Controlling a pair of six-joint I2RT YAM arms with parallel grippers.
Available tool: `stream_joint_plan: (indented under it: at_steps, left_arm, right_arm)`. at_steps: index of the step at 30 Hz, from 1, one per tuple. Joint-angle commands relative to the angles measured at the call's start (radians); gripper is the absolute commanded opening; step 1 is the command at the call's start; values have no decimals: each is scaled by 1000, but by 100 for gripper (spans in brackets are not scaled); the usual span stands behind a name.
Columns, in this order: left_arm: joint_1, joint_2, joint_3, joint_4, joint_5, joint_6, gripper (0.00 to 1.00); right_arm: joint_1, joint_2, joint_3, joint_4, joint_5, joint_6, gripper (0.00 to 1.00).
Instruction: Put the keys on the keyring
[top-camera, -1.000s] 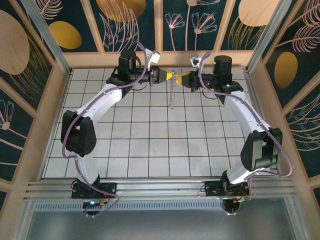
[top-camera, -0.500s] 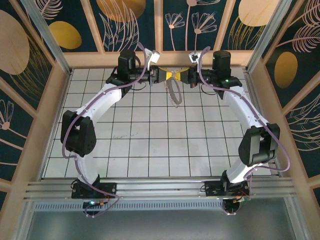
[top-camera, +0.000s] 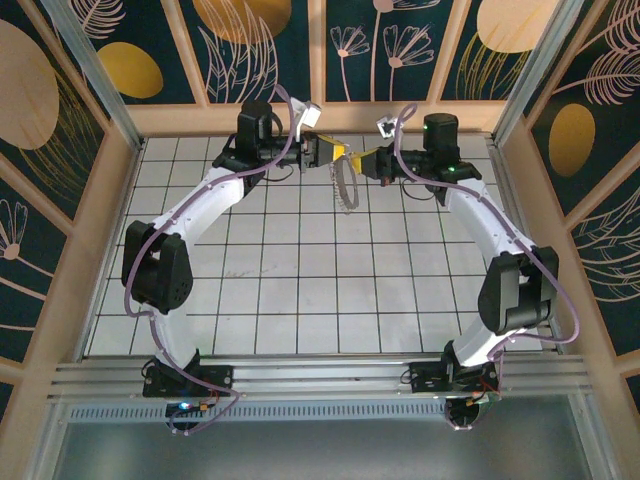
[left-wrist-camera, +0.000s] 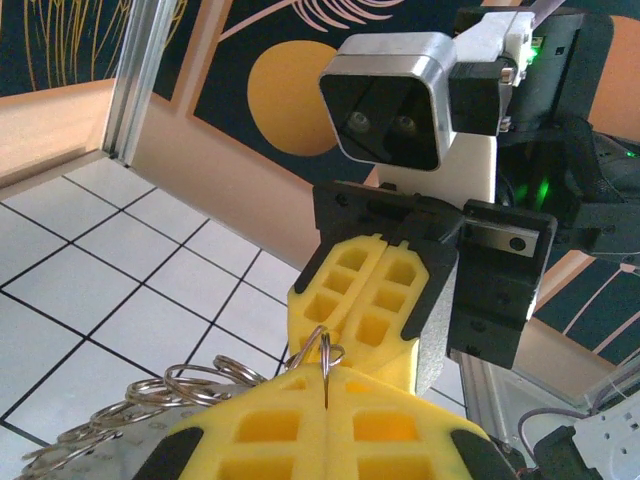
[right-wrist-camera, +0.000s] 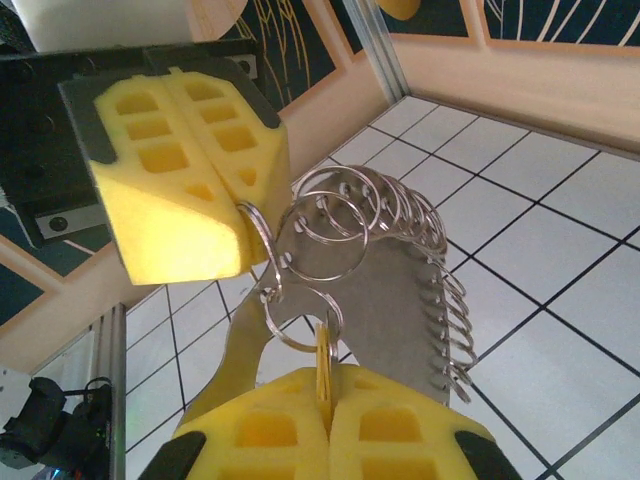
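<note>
Right claw with key now lower than left claw, keyring between.

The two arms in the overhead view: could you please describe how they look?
Both the left arm and right arm have white curved links, black joints and lilac cables alongside. Their fingers are yellow blocks with moulded square pockets, on black mounts.

Top camera: high above and behind the arm bases, looking down and forward over the whole tiled table. Left wrist camera: right behind the left gripper, facing the right gripper close up. Right wrist camera: mirror of that. All three share the chain loop between the grippers.
</note>
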Motion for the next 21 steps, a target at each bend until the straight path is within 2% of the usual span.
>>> stream_joint_plan:
  at_steps: [1,21]
  left_arm:
    - [4,-33,5,24,13,6,0]
    - [4,-31,-1,31,11,-3,0]
  right_arm:
    - [-8,-45,3,31,-9,-11,0]
    - [-7,48,173,-65,-9,-55,0]
